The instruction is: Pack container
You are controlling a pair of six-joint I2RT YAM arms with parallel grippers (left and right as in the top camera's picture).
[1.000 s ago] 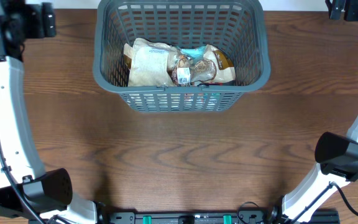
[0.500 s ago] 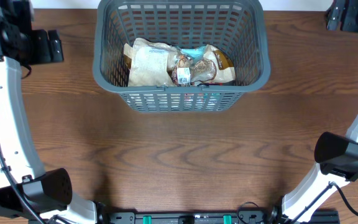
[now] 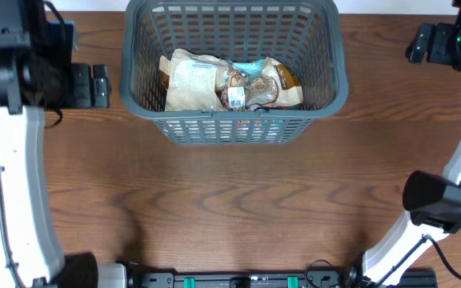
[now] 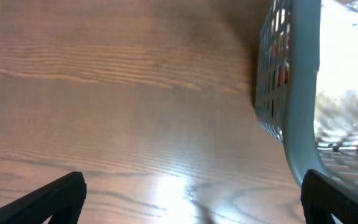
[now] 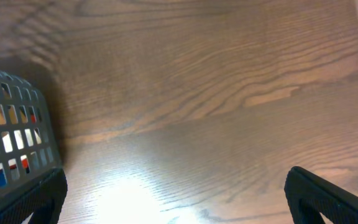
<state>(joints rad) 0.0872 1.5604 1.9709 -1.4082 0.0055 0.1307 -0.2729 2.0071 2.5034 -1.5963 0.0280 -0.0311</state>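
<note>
The container (image 3: 234, 128) stood at the 12 o'clock edge of the table (image 3: 230, 208), with several snack packets (image 3: 230, 82) lying on its base. My left gripper (image 3: 91, 86) hung just beside its 9 o'clock wall, fingers spread and empty. My right gripper (image 3: 430, 44) hung well apart at 2 o'clock, likewise spread and empty. No loose packet showed in any view. Judgement: work at the container appeared to be just starting; both arms were coming down and inward.
</note>
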